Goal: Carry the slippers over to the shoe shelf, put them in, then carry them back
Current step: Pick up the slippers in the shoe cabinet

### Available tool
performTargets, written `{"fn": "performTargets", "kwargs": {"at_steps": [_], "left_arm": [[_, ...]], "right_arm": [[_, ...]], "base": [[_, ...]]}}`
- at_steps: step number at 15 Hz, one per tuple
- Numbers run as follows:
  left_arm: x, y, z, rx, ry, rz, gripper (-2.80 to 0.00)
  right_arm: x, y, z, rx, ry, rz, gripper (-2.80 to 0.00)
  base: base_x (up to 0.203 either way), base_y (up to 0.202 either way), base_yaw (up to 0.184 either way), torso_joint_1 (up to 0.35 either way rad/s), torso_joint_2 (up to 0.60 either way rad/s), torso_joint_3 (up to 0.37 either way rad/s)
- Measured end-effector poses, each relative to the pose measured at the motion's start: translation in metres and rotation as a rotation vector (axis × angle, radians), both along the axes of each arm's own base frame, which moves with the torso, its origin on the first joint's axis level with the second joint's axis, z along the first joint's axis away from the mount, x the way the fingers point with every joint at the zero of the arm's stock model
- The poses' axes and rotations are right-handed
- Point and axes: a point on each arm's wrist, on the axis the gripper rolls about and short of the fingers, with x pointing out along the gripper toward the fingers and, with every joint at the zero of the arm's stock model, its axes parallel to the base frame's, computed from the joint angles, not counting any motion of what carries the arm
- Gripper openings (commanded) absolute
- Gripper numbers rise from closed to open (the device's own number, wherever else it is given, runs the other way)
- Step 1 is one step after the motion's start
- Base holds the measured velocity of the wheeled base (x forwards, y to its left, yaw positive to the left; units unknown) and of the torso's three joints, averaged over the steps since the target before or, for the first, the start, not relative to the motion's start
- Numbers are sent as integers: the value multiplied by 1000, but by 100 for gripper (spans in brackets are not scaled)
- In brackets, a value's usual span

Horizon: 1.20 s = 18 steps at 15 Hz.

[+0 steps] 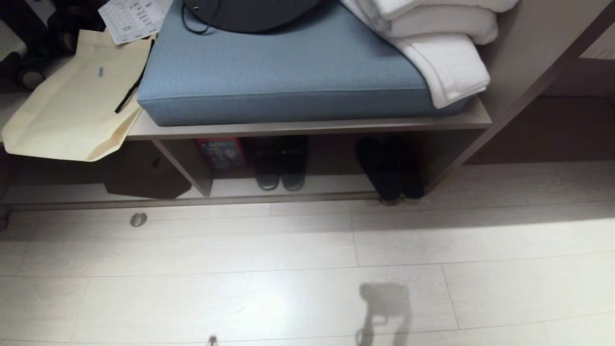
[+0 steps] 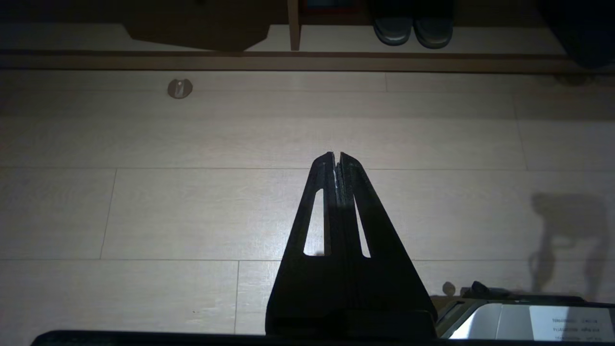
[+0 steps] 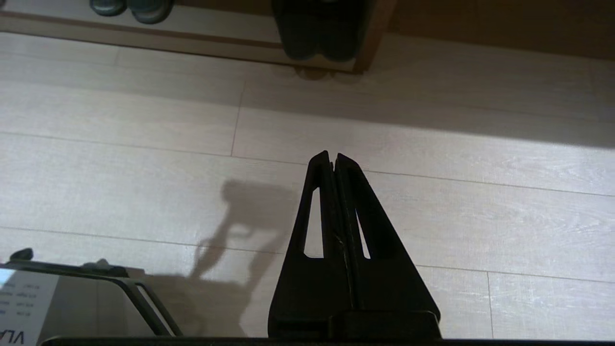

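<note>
The slippers (image 1: 390,168) are seen inside the shoe shelf (image 1: 307,129), at the right end of its floor board, side by side with their toes at the front edge, just beside the right side panel; in the right wrist view they (image 3: 314,36) appear dark and ribbed against that same panel. A second pair, the sandals (image 1: 281,166), is set near the middle of the board, well apart from the slippers, with a red box (image 1: 220,153) beside them next to the upright divider (image 1: 185,166). On top of the bench a blue cushion (image 1: 283,72) is laid, with folded white towels (image 1: 432,38) at its right end, a dark hat (image 1: 250,14) at its back edge, and a cream tote (image 1: 77,101) hanging over the left end. A small round metal disc (image 1: 138,219) is seen on the floor (image 1: 307,269) before the left compartment. Of the arms, only the tip of the left gripper is seen in the head view. The left gripper (image 2: 336,157) is held over bare floor with its jaws pressed together on nothing, and the right gripper (image 3: 332,156) is likewise held above the floor with its jaws closed and empty, well short of the shelf.
</note>
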Motion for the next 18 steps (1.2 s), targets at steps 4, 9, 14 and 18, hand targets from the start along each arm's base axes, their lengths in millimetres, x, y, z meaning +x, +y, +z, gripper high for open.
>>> {"fn": "performTargets", "kwargs": {"at_steps": [4,9,14,18], "left_arm": [[0,0,0,-1,0,0,-280],[0,0,0,-1,0,0,-280],[0,0,0,0,0,1,-280],[0,0,0,0,0,0,-280]], "right_arm": [[0,0,0,1,1,0,-280],[0,0,0,2,1,-1,-280],[0,0,0,3,1,0,-280],[0,0,0,3,1,0,-280]], "base": [[0,0,0,3,3,204],[0,0,0,1,3,202],[0,0,0,2,2,201],[0,0,0,3,0,202]]}}
